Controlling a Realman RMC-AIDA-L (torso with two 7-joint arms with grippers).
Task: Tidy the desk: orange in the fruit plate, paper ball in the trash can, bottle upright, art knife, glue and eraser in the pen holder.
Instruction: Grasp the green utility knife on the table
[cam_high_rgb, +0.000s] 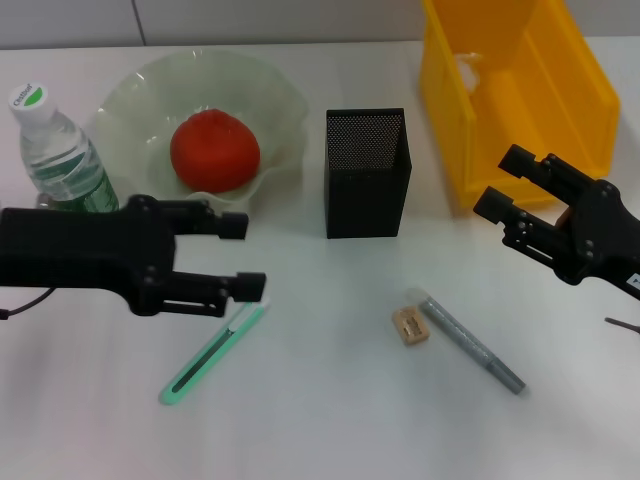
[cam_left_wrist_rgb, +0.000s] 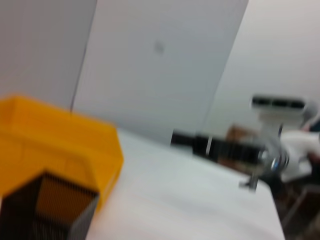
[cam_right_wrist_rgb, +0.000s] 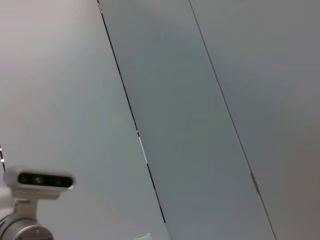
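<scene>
Centrally, the black mesh pen holder (cam_high_rgb: 365, 172) stands upright on the white tabletop (cam_high_rgb: 330, 400). Orange (cam_high_rgb: 214, 150) sits in the pale plate (cam_high_rgb: 275, 95); bottle (cam_high_rgb: 55, 150) upright beside it. Green knife (cam_high_rgb: 212, 355), eraser (cam_high_rgb: 410, 326) and grey glue (cam_high_rgb: 472, 342) lie flat. Left tool (cam_high_rgb: 248, 255), jaws spread, overlaps the knife's tip; right tool (cam_high_rgb: 505, 182), released, partly covers the yellow bin (cam_high_rgb: 520, 90).

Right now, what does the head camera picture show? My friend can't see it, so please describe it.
On a white desk, the open left gripper hovers over a green art knife, the open right gripper near a yellow bin. An orange sits in a pale glass plate; a black mesh pen holder stands between.
</scene>
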